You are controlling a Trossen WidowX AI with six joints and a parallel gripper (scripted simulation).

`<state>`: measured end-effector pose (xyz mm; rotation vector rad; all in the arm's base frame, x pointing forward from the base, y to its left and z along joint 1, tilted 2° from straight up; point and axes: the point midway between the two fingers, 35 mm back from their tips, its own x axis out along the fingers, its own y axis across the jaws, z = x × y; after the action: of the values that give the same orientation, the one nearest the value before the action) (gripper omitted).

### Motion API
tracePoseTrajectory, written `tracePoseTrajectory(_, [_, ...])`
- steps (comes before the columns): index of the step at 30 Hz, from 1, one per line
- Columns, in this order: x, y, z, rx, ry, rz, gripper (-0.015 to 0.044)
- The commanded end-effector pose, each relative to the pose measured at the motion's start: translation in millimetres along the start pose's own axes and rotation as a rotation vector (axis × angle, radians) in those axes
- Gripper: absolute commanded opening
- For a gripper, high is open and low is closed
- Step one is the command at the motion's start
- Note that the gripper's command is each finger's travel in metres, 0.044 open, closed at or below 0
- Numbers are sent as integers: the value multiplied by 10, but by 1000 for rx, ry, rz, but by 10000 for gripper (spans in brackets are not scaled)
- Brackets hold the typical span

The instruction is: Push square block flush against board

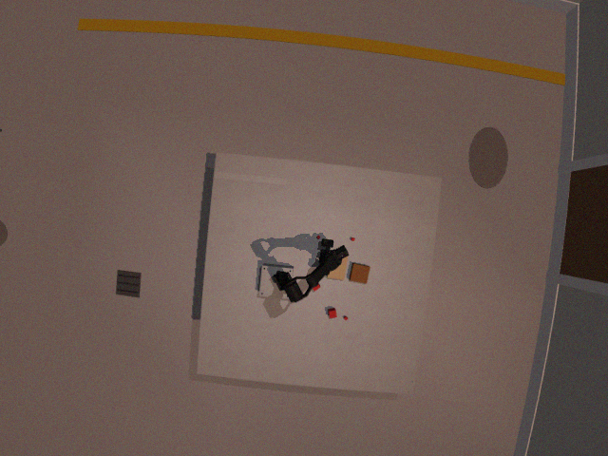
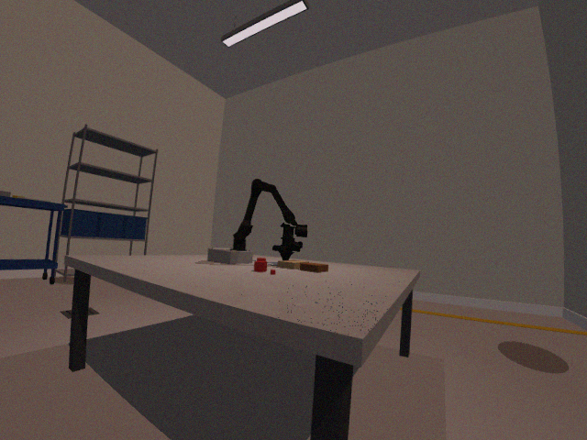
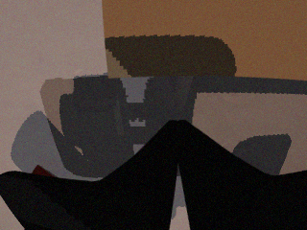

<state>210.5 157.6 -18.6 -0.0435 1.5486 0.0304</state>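
The square block [image 1: 359, 273] [image 2: 314, 267] is orange-brown and lies flat on the white table [image 1: 313, 353] [image 2: 331, 302]. The lighter tan board [image 1: 339, 272] [image 2: 289, 264] lies just to its left, partly hidden under my arm. From above a thin gap seems to show between them. My gripper [image 1: 339, 255] [image 2: 285, 258] [image 3: 177, 128] is shut on nothing and is down at table level, at the board's far side. In the wrist view a flat orange-brown top [image 3: 205, 7] lies close ahead of the fingertips. I cannot tell which piece it is.
A red cube [image 1: 332, 313] [image 2: 260, 265] and a small red bit [image 1: 345, 317] [image 2: 272, 271] lie on the table in front of the board. Two more red bits [image 1: 351, 238] [image 1: 317, 237] lie behind it. The arm's grey base [image 1: 270, 275] [image 2: 229, 256] is at the left.
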Motion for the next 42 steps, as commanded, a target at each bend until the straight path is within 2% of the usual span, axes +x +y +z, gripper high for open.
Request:
tracePoseTrajectory(1, [-7, 18, 44, 3, -21, 8, 0])
tracePoseTrajectory(33, [-32, 42, 385, 3, -23, 8, 0])
tracePoseTrajectory(42, [-29, 50, 280, 3, -22, 8, 0])
